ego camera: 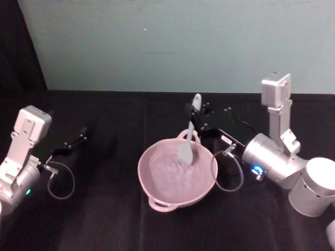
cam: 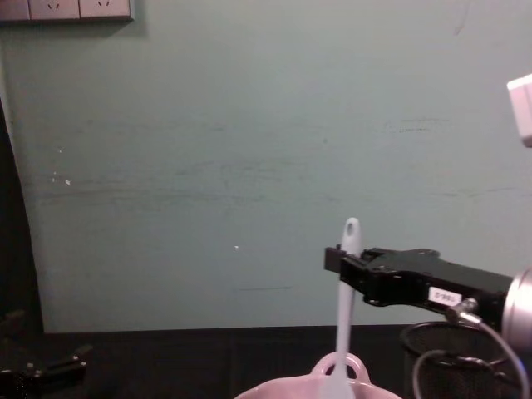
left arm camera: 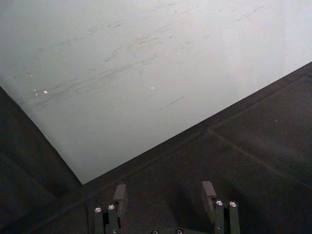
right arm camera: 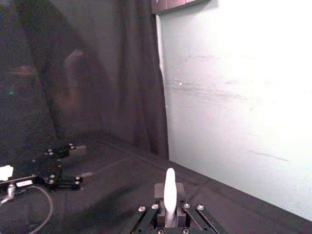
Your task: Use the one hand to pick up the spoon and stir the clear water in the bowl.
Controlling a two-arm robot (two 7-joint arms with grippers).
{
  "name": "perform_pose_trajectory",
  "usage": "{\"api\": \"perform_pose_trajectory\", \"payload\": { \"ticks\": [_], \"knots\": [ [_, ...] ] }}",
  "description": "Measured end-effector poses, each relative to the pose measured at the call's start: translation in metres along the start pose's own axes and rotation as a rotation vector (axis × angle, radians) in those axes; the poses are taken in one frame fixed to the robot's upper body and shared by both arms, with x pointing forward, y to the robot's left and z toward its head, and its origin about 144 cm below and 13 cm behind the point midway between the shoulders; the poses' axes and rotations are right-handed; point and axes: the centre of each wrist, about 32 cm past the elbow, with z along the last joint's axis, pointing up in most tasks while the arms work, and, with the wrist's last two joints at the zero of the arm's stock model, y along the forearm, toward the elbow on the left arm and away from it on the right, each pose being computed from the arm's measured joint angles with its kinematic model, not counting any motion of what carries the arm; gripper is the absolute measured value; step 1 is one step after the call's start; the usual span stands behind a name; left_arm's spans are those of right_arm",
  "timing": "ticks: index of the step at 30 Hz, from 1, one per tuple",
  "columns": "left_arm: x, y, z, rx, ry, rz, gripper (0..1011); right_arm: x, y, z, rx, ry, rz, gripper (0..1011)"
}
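Near the bench's (ego camera: 104, 219) left edge the left gripper (left arm camera: 165, 195) lies low over the black cloth, its fingers spread apart with nothing between them. It is well clear of the work, which fits a task meant for one arm only. At the middle of the bench stands the pink bowl (ego camera: 141, 168), one loop handle toward the front edge and the other toward the back. Its place is within easy reach of the right arm. The white spoon (ego camera: 190, 130) stands nearly upright over the bowl's far side. Its flat head is down inside the rim and, by the look of it, in the water (ego camera: 167, 180), while the holed end points up. The right gripper (ego camera: 199, 116) reaches in from the right, level with the upper handle, its fingers closed on the handle just below the hole. So high a hold probably keeps the fingers out of the water and lets the head sweep widely. A black mesh cup (cam: 445, 366) stands under that arm, just right of the bowl, so a wide stroke could bring the arm near it.
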Motion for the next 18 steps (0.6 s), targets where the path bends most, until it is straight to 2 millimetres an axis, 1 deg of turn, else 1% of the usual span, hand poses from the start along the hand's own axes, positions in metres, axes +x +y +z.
{"api": "perform_pose_trajectory", "payload": {
  "ticks": [3,8,12,18],
  "knots": [
    [0.0,0.0,0.0,0.0,0.0,0.0,1005,0.003,-0.007,0.003,-0.004,-0.024,-0.014,116],
    [0.0,0.0,0.0,0.0,0.0,0.0,1005,0.002,-0.013,0.006,-0.013,-0.054,-0.01,116],
    [0.0,0.0,0.0,0.0,0.0,0.0,1005,-0.004,-0.016,0.008,-0.025,-0.082,0.012,116],
    [0.0,0.0,0.0,0.0,0.0,0.0,1005,-0.015,-0.015,0.01,-0.041,-0.113,0.067,116]
  ]
}}
